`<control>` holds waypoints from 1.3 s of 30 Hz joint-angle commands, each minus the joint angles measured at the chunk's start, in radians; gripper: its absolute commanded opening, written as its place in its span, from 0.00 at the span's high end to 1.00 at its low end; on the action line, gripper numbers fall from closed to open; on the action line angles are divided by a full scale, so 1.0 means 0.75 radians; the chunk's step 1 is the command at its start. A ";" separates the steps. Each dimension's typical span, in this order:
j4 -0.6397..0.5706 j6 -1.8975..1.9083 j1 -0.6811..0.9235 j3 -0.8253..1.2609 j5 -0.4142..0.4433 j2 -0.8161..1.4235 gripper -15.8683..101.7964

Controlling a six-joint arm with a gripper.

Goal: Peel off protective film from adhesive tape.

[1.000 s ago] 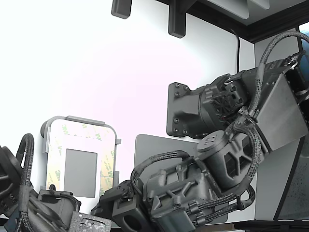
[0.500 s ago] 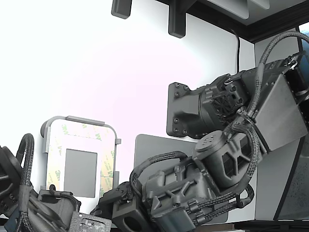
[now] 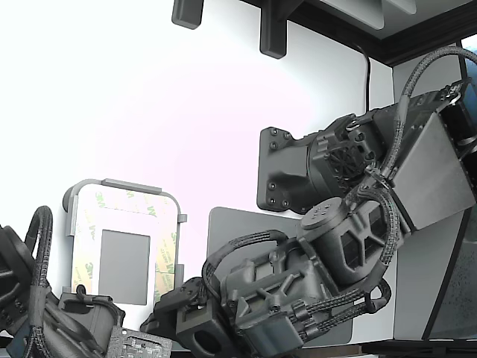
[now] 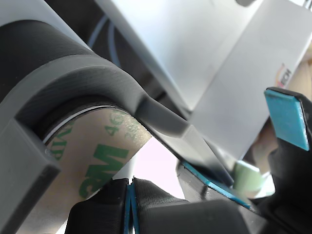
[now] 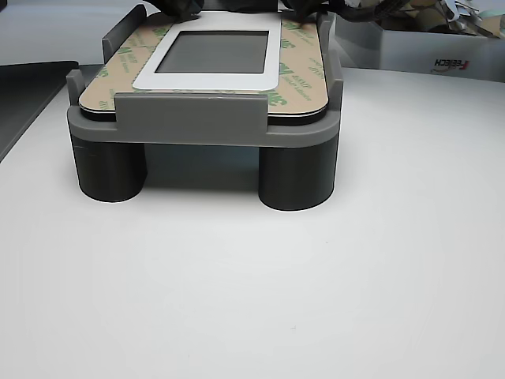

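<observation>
The adhesive tape forms a frame around a grey rectangle (image 5: 213, 51) on a light plate held in a grey fixture (image 5: 205, 118). The protective film (image 5: 304, 75), tan with green 3M logos, lies flat on the tape all round. It also shows in the exterior view as the film (image 3: 165, 246). In the wrist view my gripper (image 4: 130, 189) is shut, its blue pads pressed together. The tips meet right at the edge of the film (image 4: 97, 161), beside the fixture's rounded corner (image 4: 73, 63). Whether any liner is pinched between them is hidden.
My arm (image 3: 298, 291) leans low over a dark-grey mat (image 3: 231, 224) at the exterior view's right of the fixture. A second arm (image 3: 45, 313) sits at the exterior view's lower left. Dark arm parts (image 5: 183, 8) crowd the fixture's far edge. A grey box (image 5: 442, 47) stands behind.
My arm's wrist has rolled and shifted slightly in the exterior view. The film and plate look the same.
</observation>
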 commanded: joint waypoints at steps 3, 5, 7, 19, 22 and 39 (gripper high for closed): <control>-0.010 0.004 -0.018 -0.022 0.000 0.041 0.96; -0.010 0.004 -0.018 -0.022 0.002 0.041 0.96; -0.010 0.004 -0.016 -0.020 0.002 0.043 0.96; -0.008 0.016 -0.010 0.008 0.004 0.067 0.96; -0.006 0.016 -0.010 0.014 0.004 0.074 0.96; 0.025 0.004 -0.008 0.035 0.004 0.106 0.96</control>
